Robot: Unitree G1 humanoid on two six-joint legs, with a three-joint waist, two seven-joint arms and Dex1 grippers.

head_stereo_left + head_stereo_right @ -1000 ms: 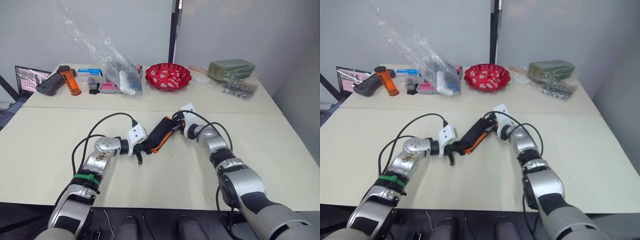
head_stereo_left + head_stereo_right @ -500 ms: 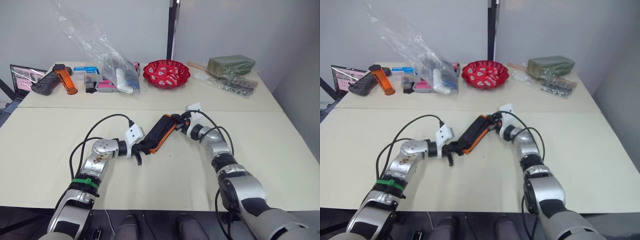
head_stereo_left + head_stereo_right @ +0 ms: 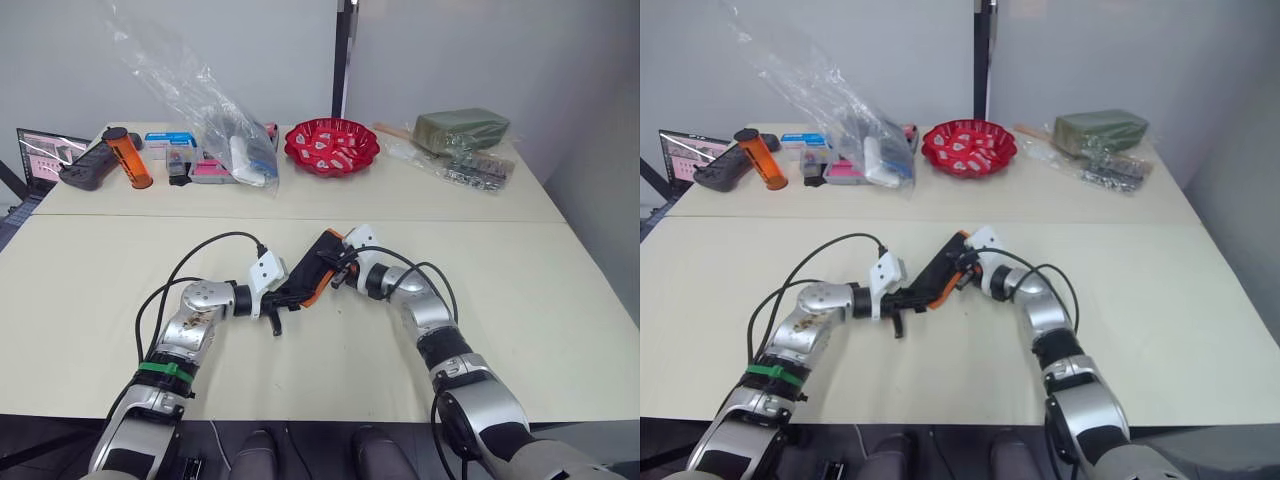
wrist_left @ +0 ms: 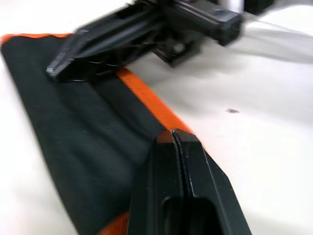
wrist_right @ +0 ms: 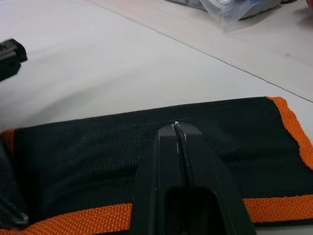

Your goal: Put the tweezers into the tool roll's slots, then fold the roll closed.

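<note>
The tool roll [image 3: 316, 260] lies folded shut on the cream table, a black fabric strip with orange edge trim, slanting between my two grippers. My left gripper [image 3: 286, 299] is shut, its tip resting on the roll's near end over the orange trim [image 4: 146, 100]. My right gripper [image 3: 337, 272] is shut too, its tip pressed on the black outer face of the roll [image 5: 88, 156] near the middle. The left wrist view shows the right gripper's fingers [image 4: 102, 46] lying across the roll. The slots are hidden inside the fold, and the tweezers are hidden.
Along the back table stand a red bowl [image 3: 331, 148], a crumpled clear plastic bag [image 3: 225, 125], an orange cylinder [image 3: 130, 160], a black controller [image 3: 83, 168], a laptop [image 3: 38, 152] and a green wrapped package [image 3: 462, 130]. Black cables loop from both wrists.
My right gripper has slid from the roll's far end toward my left gripper, onto the roll's middle. The left gripper has stayed at the near end. The camera shifted slightly.
</note>
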